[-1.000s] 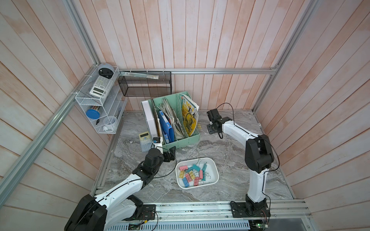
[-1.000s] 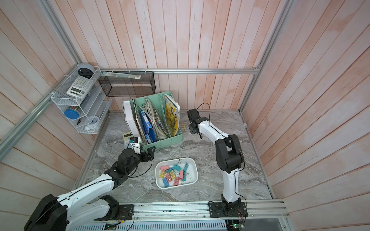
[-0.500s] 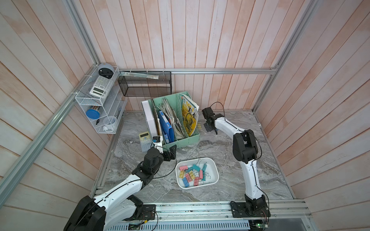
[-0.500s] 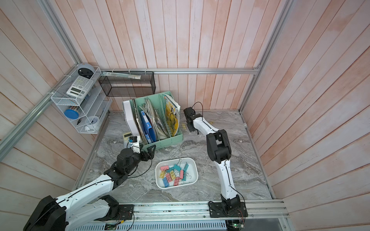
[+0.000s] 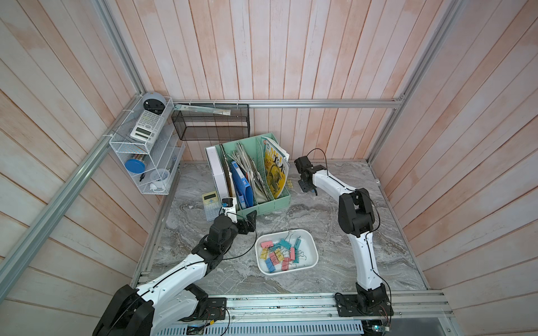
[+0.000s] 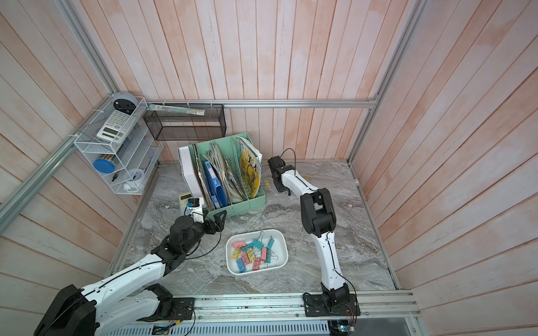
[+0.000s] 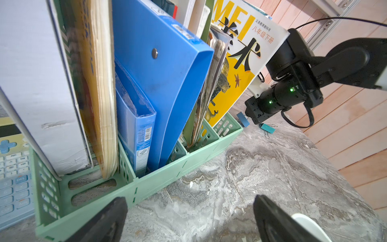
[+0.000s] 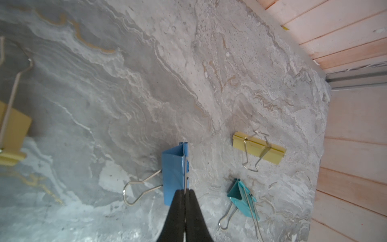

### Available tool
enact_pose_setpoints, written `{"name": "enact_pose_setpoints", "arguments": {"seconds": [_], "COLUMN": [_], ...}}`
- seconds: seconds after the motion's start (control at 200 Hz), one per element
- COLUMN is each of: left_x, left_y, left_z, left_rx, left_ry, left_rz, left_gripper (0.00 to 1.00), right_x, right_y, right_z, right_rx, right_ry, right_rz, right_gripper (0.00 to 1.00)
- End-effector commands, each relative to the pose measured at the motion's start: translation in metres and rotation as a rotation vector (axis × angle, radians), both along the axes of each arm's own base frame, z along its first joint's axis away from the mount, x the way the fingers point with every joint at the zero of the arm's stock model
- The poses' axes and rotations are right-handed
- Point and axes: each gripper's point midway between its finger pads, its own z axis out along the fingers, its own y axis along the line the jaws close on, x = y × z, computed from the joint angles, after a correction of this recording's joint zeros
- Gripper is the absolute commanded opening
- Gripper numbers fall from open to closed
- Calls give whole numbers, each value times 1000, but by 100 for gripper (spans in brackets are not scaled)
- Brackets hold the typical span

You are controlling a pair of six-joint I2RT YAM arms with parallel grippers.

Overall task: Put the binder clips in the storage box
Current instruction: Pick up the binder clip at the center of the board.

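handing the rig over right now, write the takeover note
Left claw: open, empty, by the green file organizer.
Right claw: shut on a blue binder clip by its wire handle, past the organizer.
Done: many binder clips already lie in the storage box.
Left: carry the blue one over, then fetch the teal clip and yellow clips near it.

White storage box (image 5: 308, 252), near-centre, holds a heap of pastel binder clips (image 5: 278, 256) — at the far side a yellow clip (image 8: 258, 152) and teal clip (image 8: 243, 197) lie loose, a blue clip (image 8: 174, 174) pinched by the right pincer (image 8: 185, 191).
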Motion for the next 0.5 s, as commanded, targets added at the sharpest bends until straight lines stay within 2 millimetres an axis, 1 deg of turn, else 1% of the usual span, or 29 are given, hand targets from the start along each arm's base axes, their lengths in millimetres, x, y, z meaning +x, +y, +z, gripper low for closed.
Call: {"name": "enact_pose_setpoints", "arguments": {"seconds": [0.0, 0.055, 0.065, 0.105, 0.125, 0.14, 0.145, 0.165, 0.195, 0.23, 0.235, 0.24, 0.25, 0.29, 0.315, 0.325, 0.34, 0.455, 0.495], "left_x": [-2, -3, -3, -4, -5, -5, -5, -6, -6, -6, -6, -7, -7, -6, -6, -6, -6, -5, -5], "left_y": [-2, -4, -4, -5, -5, -6, -6, -6, -6, -6, -6, -6, -6, -5, -4, -4, -4, -3, -3], "left_z": [9, 11, 12, 12, 13, 12, 13, 13, 13, 12, 11, 12, 12, 10, 10, 9, 8, 8, 7], "left_rx": [-14, -29, -32, -40, -44, -45, -46, -48, -50, -48, -47, -47, -45, -35, -31, -28, -25, -23, -25], "left_ry": [-43, -53, -54, -58, -59, -60, -61, -62, -63, -63, -62, -63, -64, -62, -64, -62, -60, -62, -61], "left_rz": [-20, -30, -33, -38, -42, -44, -43, -48, -48, -51, -50, -51, -51, -45, -40, -39, -39, -34, -35], "left_gripper": [100, 100, 100, 100, 100, 100, 100, 100, 100, 100, 100, 100, 100, 100, 100, 100, 100, 100, 100], "right_x": [-28, -41, -43, -53, -60, -63, -66, -72, -82, -99, -102, -104, -109, -128, -141, -147, -154, -201, -217], "right_y": [-15, -19, -19, -21, -21, -22, -22, -22, -21, -19, -18, -17, -16, -10, -8, -7, -6, 4, 5], "right_z": [17, 30, 29, 46, 48, 54, 57, 59, 71, 77, 75, 78, 77, 91, 93, 90, 96, 122, 130], "right_rx": [11, 43, 48, 95, 115, 133, 148, 169, 230, 310, 319, 335, 356, 461, 517, 534, 572, 824, 884], "right_ry": [12, -16, -16, -54, -59, -72, -79, -84, -111, -118, -112, -118, -112, -128, -123, -112, -125, -167, -177], "right_rz": [-58, -74, -77, -92, -98, -101, -105, -111, -123, -135, -135, -135, -134, -128, -126, -126, -125, -116, -120], "right_gripper": [0, 0, 0, 0, 0, 0, 0, 0, 0, 0, 0, 0, 0, 0, 0, 0, 0, 0, 0]}}
